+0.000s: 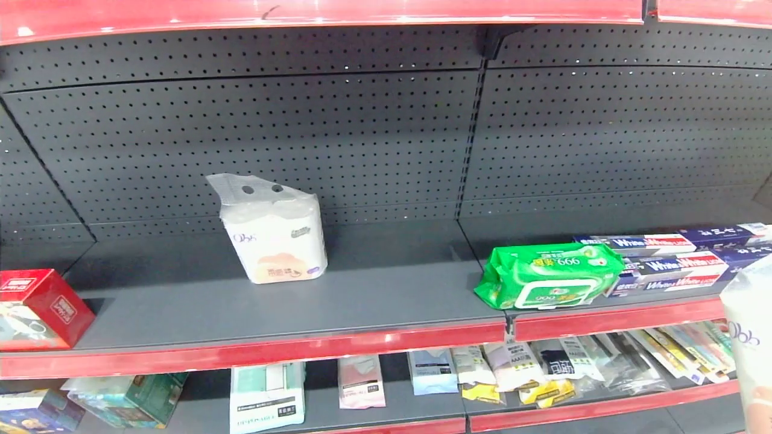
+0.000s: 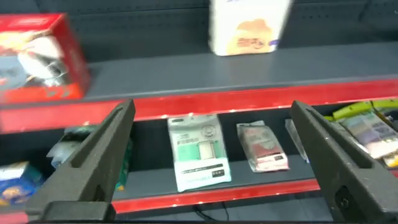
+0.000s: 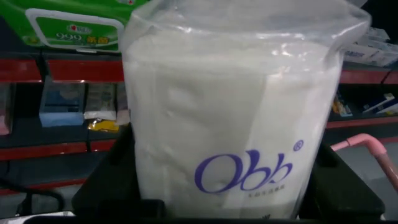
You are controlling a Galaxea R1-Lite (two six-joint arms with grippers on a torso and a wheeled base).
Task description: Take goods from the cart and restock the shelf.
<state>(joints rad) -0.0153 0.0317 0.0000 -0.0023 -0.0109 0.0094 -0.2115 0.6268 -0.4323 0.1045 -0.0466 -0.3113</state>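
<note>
A white pack of paper rolls [image 3: 236,106] is held upright in my right gripper [image 3: 224,180], whose dark fingers [image 3: 109,177] press on both of its sides. The same held pack [image 1: 751,337] shows at the far right, low in front of the shelf [image 1: 374,289]. A matching pack [image 1: 274,232] stands upright on the grey shelf, left of its middle. My left gripper [image 2: 211,109] is open and holds nothing. It sits low in front of the shelf's red front edge [image 2: 205,99], below that standing pack [image 2: 249,25].
A green wet-wipe pack [image 1: 549,274] and blue toothpaste boxes [image 1: 669,259] lie at the shelf's right. A red box [image 1: 39,307] stands at its left end. The lower shelf holds several flat packets [image 1: 265,395]. A pink bar [image 3: 373,146] shows beside the held pack.
</note>
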